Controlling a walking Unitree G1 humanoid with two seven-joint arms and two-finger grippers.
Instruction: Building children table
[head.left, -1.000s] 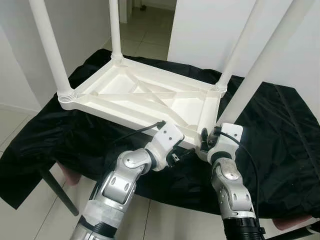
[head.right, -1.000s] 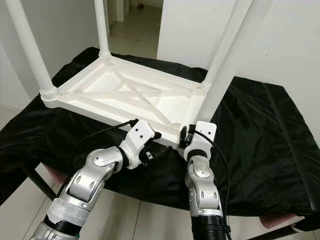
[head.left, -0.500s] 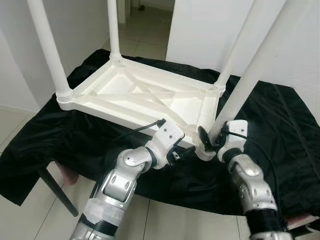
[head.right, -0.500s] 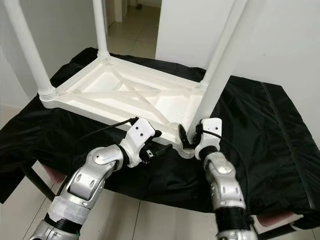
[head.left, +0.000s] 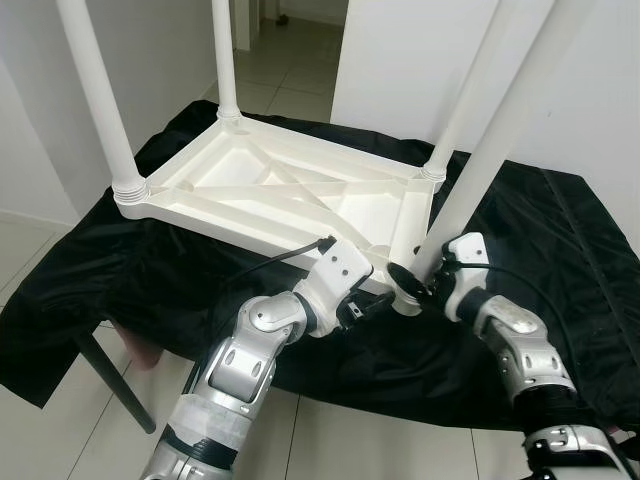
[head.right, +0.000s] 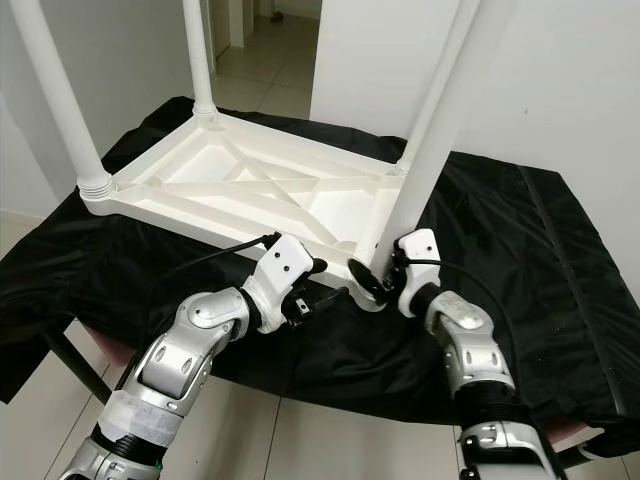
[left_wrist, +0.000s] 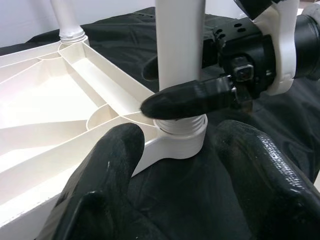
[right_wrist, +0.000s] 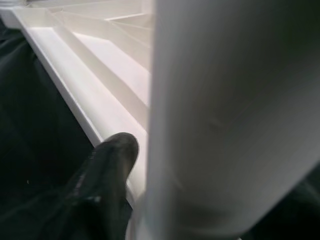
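The upturned table (head.left: 290, 190) points its legs up; right gripper (left_wrist: 172, 82) clamps the near leg (head.left: 480, 150).

Two jointed arms of brushed silver metal, built from rounded segments with circular joint caps, end in white plastic wrist housings. A thin black cable (head.left: 290, 257) loops into the left housing, another curls along the right. Each carries a gripper of long, glossy black fingers: left gripper (head.left: 375, 305), right gripper (head.left: 412, 282). Pale tape wraps the left forearm.
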